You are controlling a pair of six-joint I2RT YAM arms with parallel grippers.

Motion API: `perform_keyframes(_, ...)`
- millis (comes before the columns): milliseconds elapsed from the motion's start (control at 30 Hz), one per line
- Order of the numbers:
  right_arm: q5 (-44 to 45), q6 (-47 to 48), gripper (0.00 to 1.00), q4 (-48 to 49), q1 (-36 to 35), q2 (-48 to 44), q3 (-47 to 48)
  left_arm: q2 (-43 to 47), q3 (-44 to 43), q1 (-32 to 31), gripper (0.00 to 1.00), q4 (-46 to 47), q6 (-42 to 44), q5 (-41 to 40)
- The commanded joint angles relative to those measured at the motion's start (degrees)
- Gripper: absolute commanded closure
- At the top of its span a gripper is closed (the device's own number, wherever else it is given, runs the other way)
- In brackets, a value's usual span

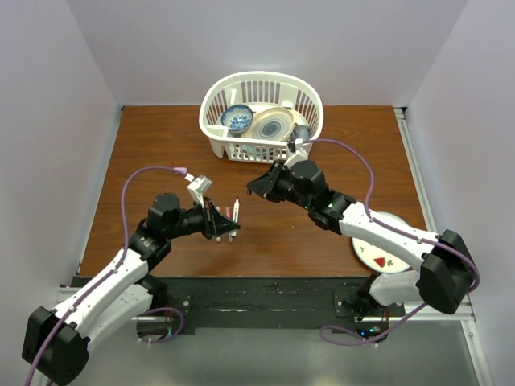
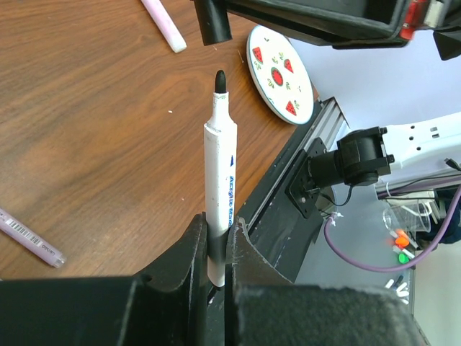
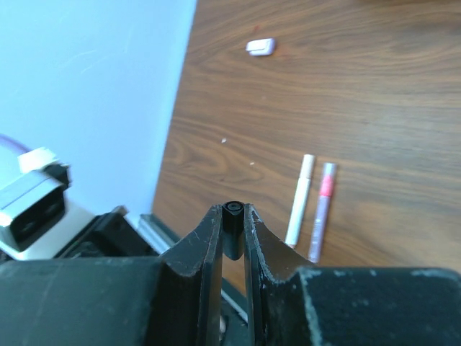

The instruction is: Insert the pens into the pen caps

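Note:
In the left wrist view my left gripper [image 2: 217,245] is shut on a white pen [image 2: 220,173] near its back end. The pen's bare black tip points at a black pen cap [image 2: 213,21]. That cap [image 3: 233,220] sits upright between the fingertips of my right gripper [image 3: 233,225], open end outward. A small gap separates tip and cap. From above, the left gripper [image 1: 219,223] and right gripper [image 1: 254,188] face each other over the table's middle. Two more pens, a white one [image 3: 299,202] and a lilac-pink one [image 3: 322,209], lie side by side on the wood.
A white basket [image 1: 261,78] with bowls and plates stands at the back centre. A watermelon-print plate [image 1: 378,251] lies at the front right. A pink highlighter [image 2: 164,21] and a barcode-labelled pink pen [image 2: 29,239] lie on the table. A small white piece [image 3: 260,47] lies further off.

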State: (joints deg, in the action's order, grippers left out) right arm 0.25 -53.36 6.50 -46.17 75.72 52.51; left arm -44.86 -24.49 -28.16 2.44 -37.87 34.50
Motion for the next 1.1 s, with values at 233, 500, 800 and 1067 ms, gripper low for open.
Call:
perform_keyframes(233, -1.57, -3.06, 1.00, 6.15, -2.08, 0.65, 3.04, 1.71, 1.02, -0.23, 1.00, 2.05, 0.86, 0.48)
perform_keyframes(500, -2.19, -2.71, 1.00, 8.96, -3.40, 2.50, 3.48, 2.50, 1.29, -0.23, 1.00, 2.13, 0.60, 0.83)
perform_keyframes(800, -2.27, -2.09, 1.00, 10.63, -3.84, 1.27, 1.02, 2.59, 1.29, -0.23, 1.00, 1.87, 0.60, 0.30)
perform_keyframes(1067, -3.06, -1.74, 1.00, 10.81, -3.92, 1.44, 1.10, 2.32, 1.11, -0.23, 1.00, 1.87, 0.43, 0.39)
